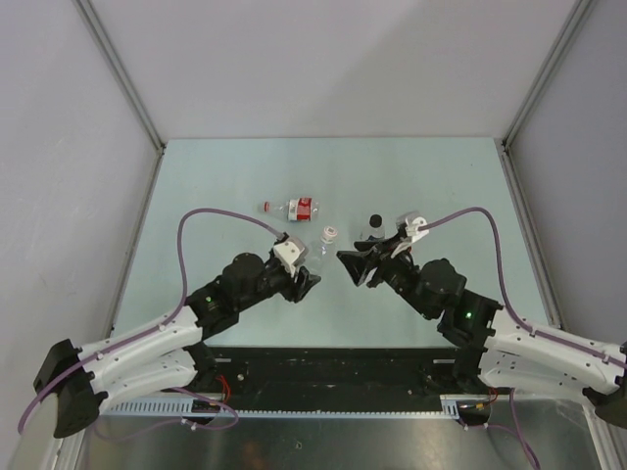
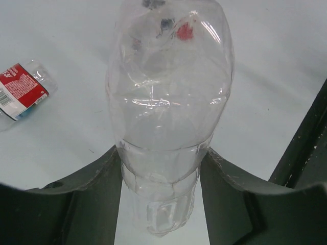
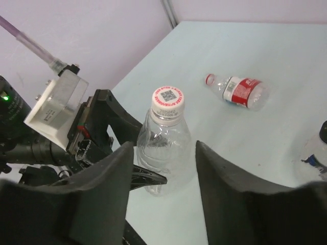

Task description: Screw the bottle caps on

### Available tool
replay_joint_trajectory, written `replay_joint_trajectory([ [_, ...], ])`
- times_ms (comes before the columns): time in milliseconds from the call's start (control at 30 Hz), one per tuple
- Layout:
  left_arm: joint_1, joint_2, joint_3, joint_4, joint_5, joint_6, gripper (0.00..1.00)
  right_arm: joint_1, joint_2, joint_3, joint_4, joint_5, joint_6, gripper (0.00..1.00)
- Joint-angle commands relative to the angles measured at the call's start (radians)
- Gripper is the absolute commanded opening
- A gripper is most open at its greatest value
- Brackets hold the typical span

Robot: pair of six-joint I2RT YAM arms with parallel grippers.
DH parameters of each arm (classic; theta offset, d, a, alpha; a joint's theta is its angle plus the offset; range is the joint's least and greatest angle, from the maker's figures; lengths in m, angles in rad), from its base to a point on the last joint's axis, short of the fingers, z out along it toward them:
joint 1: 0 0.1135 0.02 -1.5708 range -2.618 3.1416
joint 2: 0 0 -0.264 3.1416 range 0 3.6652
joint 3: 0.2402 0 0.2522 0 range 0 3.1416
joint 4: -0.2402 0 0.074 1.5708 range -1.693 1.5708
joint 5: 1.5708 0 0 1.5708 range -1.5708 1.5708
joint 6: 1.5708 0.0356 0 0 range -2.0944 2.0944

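A clear unlabelled bottle is held in the air over mid-table with a white cap on its neck. My left gripper is shut on this bottle's lower body, one finger on each side. My right gripper is open just right of that bottle, its fingers apart and nothing between them. In the top view the left gripper and the right gripper face each other across the bottle. A labelled bottle lies on its side behind, with a red cap on it.
A third bottle with a black cap stands just behind my right wrist, and shows at the right edge of the right wrist view. The lying labelled bottle is behind my left gripper. Grey walls enclose the pale table.
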Motion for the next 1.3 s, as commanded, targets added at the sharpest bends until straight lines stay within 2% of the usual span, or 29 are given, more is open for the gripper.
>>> replay_joint_trajectory([
  [0,0.004,0.0,0.036,0.067,-0.064,-0.043,0.0,-0.043,-0.065,0.003,0.036,-0.084,-0.001,0.65],
  [167,0.003,-0.003,0.016,0.056,-0.109,-0.094,0.0,-0.09,-0.126,0.003,-0.047,-0.093,-0.004,0.89],
  [233,0.003,0.011,0.025,0.02,-0.153,-0.142,0.0,-0.101,-0.147,0.003,-0.109,-0.053,0.005,0.96],
  [300,0.003,0.036,0.043,-0.025,-0.162,-0.182,0.0,-0.108,-0.169,0.003,-0.159,-0.009,0.015,0.99],
  [367,0.003,0.049,0.046,-0.041,-0.055,-0.173,0.0,-0.113,-0.194,-0.002,-0.175,-0.015,-0.005,0.99],
  [433,0.003,0.034,0.024,-0.01,0.237,-0.121,0.0,-0.117,-0.213,-0.006,-0.174,-0.106,-0.093,0.99],
  [500,0.002,0.006,-0.003,0.053,0.489,-0.074,0.0,-0.121,-0.23,-0.008,-0.181,-0.297,-0.23,0.99],
  [600,0.003,-0.05,-0.034,0.099,0.73,-0.003,0.0,-0.123,-0.261,-0.009,-0.252,-0.677,-0.46,0.97],
  [667,0.002,-0.09,-0.058,0.112,0.811,0.037,0.0,-0.121,-0.285,-0.02,-0.277,-0.908,-0.591,0.95],
  [733,0.003,-0.107,-0.07,0.118,0.882,0.074,0.0,-0.119,-0.312,-0.03,-0.272,-1.047,-0.661,0.94],
  [933,0.003,-0.048,-0.052,0.118,1.082,0.18,0.0,-0.117,-0.33,-0.034,-0.214,-1.086,-0.681,0.94],
  [1133,0.003,0.024,-0.009,0.096,1.135,0.25,0.0,-0.116,-0.276,-0.033,-0.088,-1.164,-0.617,0.93],
  [1267,0.003,0.036,0.008,0.091,1.129,0.263,0.0,-0.112,-0.218,-0.025,-0.01,-1.202,-0.543,0.87],
])
